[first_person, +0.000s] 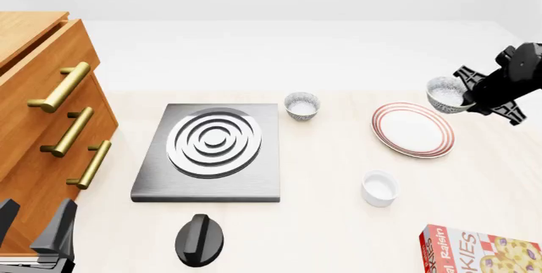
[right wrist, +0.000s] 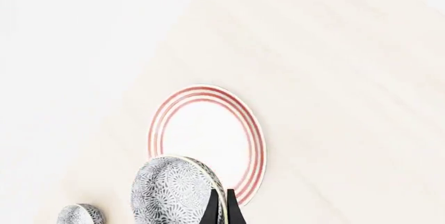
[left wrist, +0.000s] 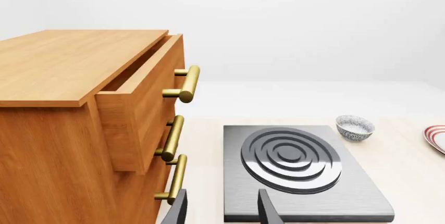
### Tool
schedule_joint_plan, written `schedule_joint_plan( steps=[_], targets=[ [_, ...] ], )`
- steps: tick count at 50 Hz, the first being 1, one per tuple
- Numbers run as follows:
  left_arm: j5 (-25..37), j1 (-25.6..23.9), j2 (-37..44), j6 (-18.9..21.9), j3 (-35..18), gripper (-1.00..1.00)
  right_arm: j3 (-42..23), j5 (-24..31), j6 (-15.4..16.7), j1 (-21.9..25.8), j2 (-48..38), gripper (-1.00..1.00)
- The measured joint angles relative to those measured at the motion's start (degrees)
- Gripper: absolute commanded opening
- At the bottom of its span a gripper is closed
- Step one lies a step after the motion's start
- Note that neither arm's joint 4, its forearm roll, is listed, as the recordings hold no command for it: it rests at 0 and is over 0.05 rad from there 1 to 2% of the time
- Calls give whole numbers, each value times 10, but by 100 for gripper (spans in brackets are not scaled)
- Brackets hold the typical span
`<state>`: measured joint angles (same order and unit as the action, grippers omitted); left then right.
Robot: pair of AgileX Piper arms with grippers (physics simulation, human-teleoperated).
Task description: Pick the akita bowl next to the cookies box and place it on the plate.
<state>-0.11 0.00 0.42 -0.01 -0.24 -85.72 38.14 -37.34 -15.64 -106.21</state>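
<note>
My right gripper [first_person: 461, 95] is shut on the rim of the akita bowl [first_person: 448, 94], holding it in the air just past the far right edge of the plate [first_person: 412, 129]. In the right wrist view the grey-speckled akita bowl [right wrist: 174, 193] hangs tilted between the closed fingers [right wrist: 222, 209], above the red-ringed plate [right wrist: 206, 133]. The cookies box [first_person: 487, 251] lies at the near right corner. My left gripper [first_person: 34, 228] sits open low at the near left, its fingers [left wrist: 266, 208] short of the stove.
A look-alike patterned bowl [first_person: 303, 105] stands to the right of the grey stove [first_person: 212, 152], also seen as a bowl [left wrist: 355, 127]. A white ramekin [first_person: 379, 188] sits near the plate. A black knob [first_person: 200, 240] lies in front. A wooden drawer cabinet [first_person: 42, 108] fills the left, top drawer open.
</note>
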Motion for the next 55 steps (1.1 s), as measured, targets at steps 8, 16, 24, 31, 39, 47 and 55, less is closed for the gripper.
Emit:
schedule_joint_plan(
  steps=[8,16,24,31,39,47,55],
  targets=[
    [0,0,0,0,0,100,10,-26,-12,4,-9,-100],
    [0,0,0,0,0,100,13,-44,-20,10,-21,-100],
    [0,0,0,0,0,100,11,-58,-24,15,-36,-100],
    [0,0,0,0,0,100,7,-68,-26,18,-50,-100],
    [0,0,0,0,0,100,4,-80,-30,23,-67,-100],
    [0,0,0,0,0,100,1,-93,-31,26,-85,-100],
    [0,0,0,0,0,100,-4,-105,-28,27,-101,-100]
  ],
)
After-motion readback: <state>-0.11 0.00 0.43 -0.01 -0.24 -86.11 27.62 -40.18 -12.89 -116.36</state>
